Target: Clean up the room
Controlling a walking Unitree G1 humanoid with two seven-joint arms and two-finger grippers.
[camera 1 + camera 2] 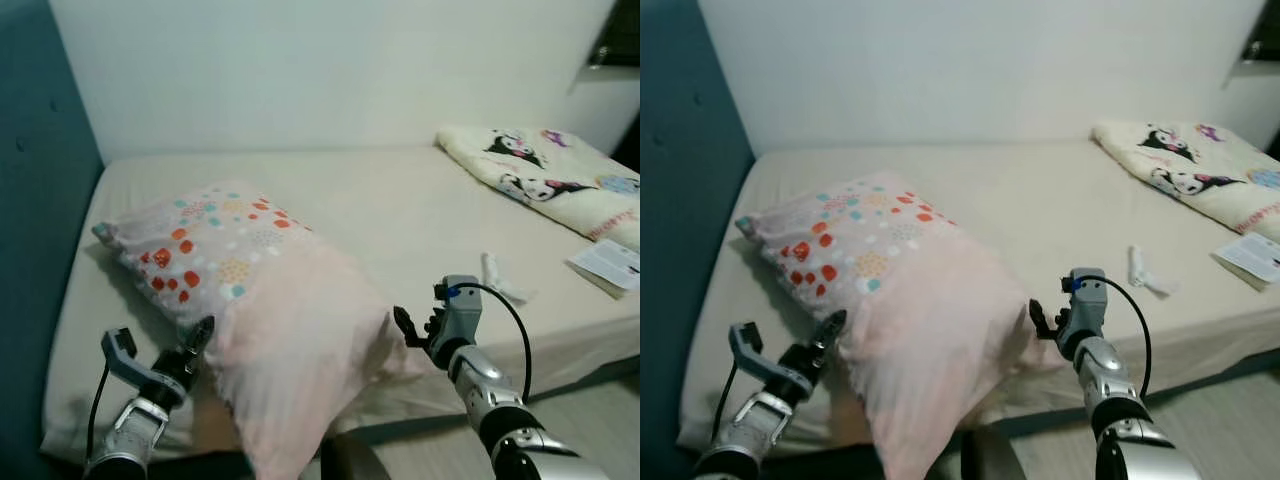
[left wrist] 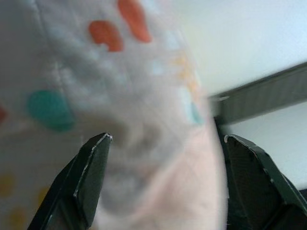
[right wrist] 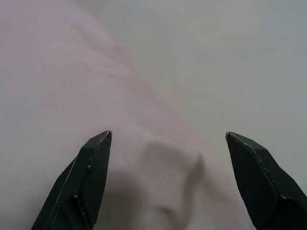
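Left wrist view: the left gripper's fingers (image 2: 91, 179) spread wide, seemingly brushing the pillow (image 1: 270, 300).

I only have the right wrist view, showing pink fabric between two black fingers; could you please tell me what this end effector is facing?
Observer: The right end effector is open at the pink end of a pillow lying on the bed.
Operator: Where is the other arm?
Observer: The left end effector is open at the pillow's opposite side, near its dotted part.
Operator: Anything else on the bed?
Observer: A cartoon-print blanket lies at the far right.
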